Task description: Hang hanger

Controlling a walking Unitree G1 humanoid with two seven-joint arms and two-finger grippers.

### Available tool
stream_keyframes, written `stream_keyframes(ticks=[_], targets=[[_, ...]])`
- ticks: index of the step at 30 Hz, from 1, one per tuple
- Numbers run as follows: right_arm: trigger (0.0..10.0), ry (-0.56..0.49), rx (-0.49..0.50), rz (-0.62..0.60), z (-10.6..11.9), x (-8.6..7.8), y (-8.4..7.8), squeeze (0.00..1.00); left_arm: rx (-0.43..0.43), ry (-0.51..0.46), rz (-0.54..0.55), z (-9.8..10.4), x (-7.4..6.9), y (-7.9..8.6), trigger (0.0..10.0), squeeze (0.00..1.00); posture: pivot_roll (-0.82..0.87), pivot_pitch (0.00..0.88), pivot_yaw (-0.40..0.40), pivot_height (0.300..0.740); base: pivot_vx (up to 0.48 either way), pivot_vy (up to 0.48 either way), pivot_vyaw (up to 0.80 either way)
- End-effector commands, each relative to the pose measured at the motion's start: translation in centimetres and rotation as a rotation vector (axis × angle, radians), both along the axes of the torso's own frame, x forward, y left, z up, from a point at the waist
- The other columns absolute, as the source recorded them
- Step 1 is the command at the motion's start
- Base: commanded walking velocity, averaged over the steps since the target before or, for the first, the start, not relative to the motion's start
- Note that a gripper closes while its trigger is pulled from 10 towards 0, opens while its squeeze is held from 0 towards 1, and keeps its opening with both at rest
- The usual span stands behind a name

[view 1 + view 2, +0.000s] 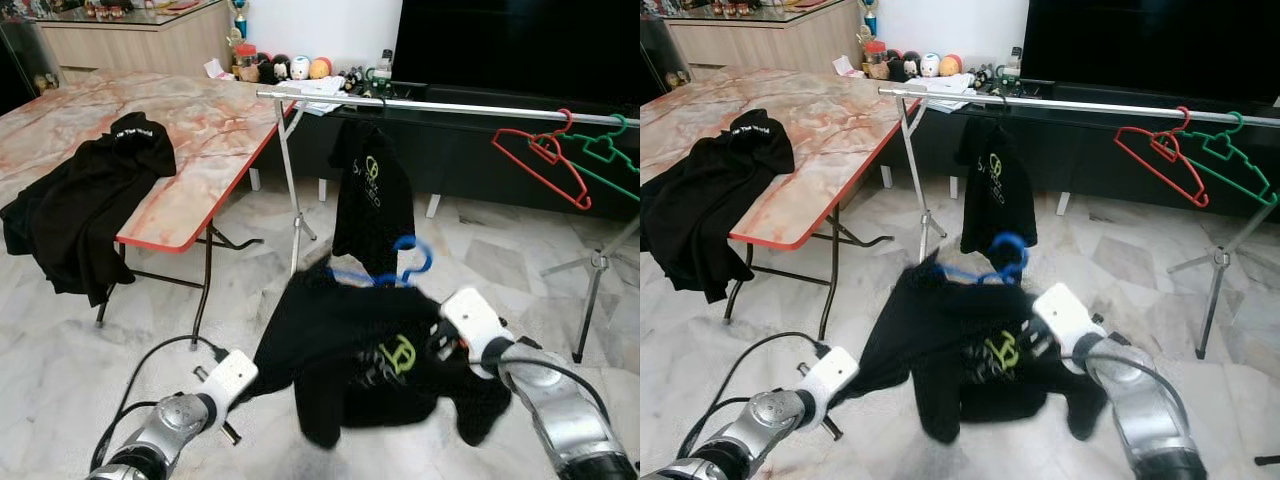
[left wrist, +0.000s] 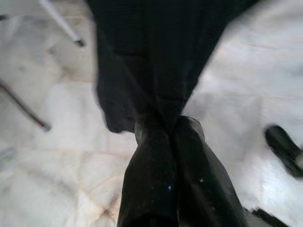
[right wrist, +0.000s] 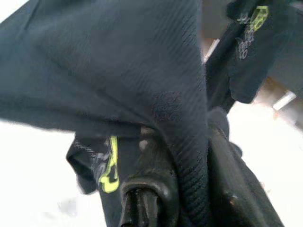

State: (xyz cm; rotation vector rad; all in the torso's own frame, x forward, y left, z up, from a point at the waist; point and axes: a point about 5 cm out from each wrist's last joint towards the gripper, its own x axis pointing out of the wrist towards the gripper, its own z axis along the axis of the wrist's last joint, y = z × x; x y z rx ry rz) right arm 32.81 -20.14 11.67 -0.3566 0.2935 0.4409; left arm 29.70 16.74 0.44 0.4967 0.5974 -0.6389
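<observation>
We take the rail (image 1: 450, 106) of the clothes rack as our landmark; it runs across the room at about the height of the tabletop (image 1: 190, 130), which stands beside the rail's left end. A black shirt (image 1: 90, 200) lies draped over the near edge of that tabletop, we judge waiting its turn. On the rail, close to its left end, one black shirt with a yellow-green logo (image 1: 372, 195) already hangs, and far along toward the right end a red hanger (image 1: 540, 160) and a green hanger (image 1: 605, 150) hang bare.

Below and in front of the rail we hold another black shirt (image 1: 350, 350) spread between our two arms, well short of the rail. The blue hanger (image 1: 395, 272) sits in its neck, hook rising above the collar toward the rail, so the hook is free to catch the bar.

Our right gripper (image 3: 189, 161) is clamped on a fold of the shirt's fabric near the collar, carrying the weight under the hanger. Our left gripper (image 2: 168, 127) is pinched together on the shirt's lower edge, we judge to keep the cloth off the floor and stretched flat. The hanger is not yet on the rail; lifting the hook over the bar between the hung shirt and the red hanger seems the next need.
</observation>
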Motion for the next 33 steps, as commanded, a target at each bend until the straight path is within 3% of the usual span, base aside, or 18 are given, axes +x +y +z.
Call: stream_keyframes(ticks=[1,2,5,9,10,12,13,17,26,32,33], targets=[[10.0,-0.148,0.148,-0.14,3.7,1.3,-1.7,0.0,0.056,0.156,-0.022,-2.2,-2.3,1.1,0.0,0.0,0.03,0.077,0.032,0.74,0.0,0.0,0.0],[10.0,-0.138,0.178,-0.138,3.7,1.3,-1.3,0.0,0.048,0.172,-0.044,-2.2,-2.3,0.8,0.0,0.0,0.03,0.077,0.032,0.74,0.0,0.0,0.0],[10.0,-0.108,0.099,-0.113,2.7,1.1,-1.2,0.0,0.036,0.18,-0.05,-2.1,-2.2,0.5,0.0,0.0,0.04,0.076,0.029,0.74,0.0,0.0,0.0],[10.0,-0.041,0.077,-0.057,1.5,0.7,-0.7,0.0,0.044,0.163,-0.025,-2.0,-1.9,0.4,0.0,0.0,0.04,0.075,0.028,0.74,0.0,0.0,0.0],[10.0,0.032,-0.007,0.08,0.1,-0.3,-0.1,0.0,0.053,0.121,0.022,-1.7,-1.5,0.8,10.0,0.0,0.04,0.075,0.027,0.74,0.0,0.0,0.0],[10.0,0.053,-0.039,0.122,-0.3,-0.7,0.0,0.0,0.053,0.111,0.04,-1.6,-1.4,0.9,10.0,0.0,0.04,0.076,0.025,0.74,0.0,0.0,0.0],[10.0,0.084,-0.093,0.177,-1.0,-1.2,0.1,0.0,0.044,0.107,0.069,-1.5,-1.3,1.2,10.0,1.0,0.04,0.076,0.024,0.74,0.0,0.0,0.0],[10.0,0.136,-0.228,0.295,-2.4,-2.2,-0.3,0.0,0.019,0.089,0.097,-1.1,-1.0,1.8,10.0,1.0,0.04,0.077,0.02,0.74,0.0,0.0,0.0],[10.0,0.161,-0.266,0.392,-2.7,-2.5,-0.3,0.0,-0.026,0.071,0.092,-0.7,-0.9,2.1,10.0,1.0,0.04,0.076,0.015,0.74,0.0,0.0,0.0],[10.0,0.187,-0.296,0.505,-3.4,-3.4,0.6,0.0,-0.227,0.027,0.097,1.0,0.3,1.1,10.0,1.0,0.04,0.076,0.012,0.74,0.0,0.0,0.0],[10.0,0.199,-0.304,0.52,-3.8,-3.6,0.8,0.0,-0.262,0.016,0.044,1.4,0.4,0.6,10.0,1.0,0.04,0.075,0.012,0.74,0.0,0.0,0.0]])
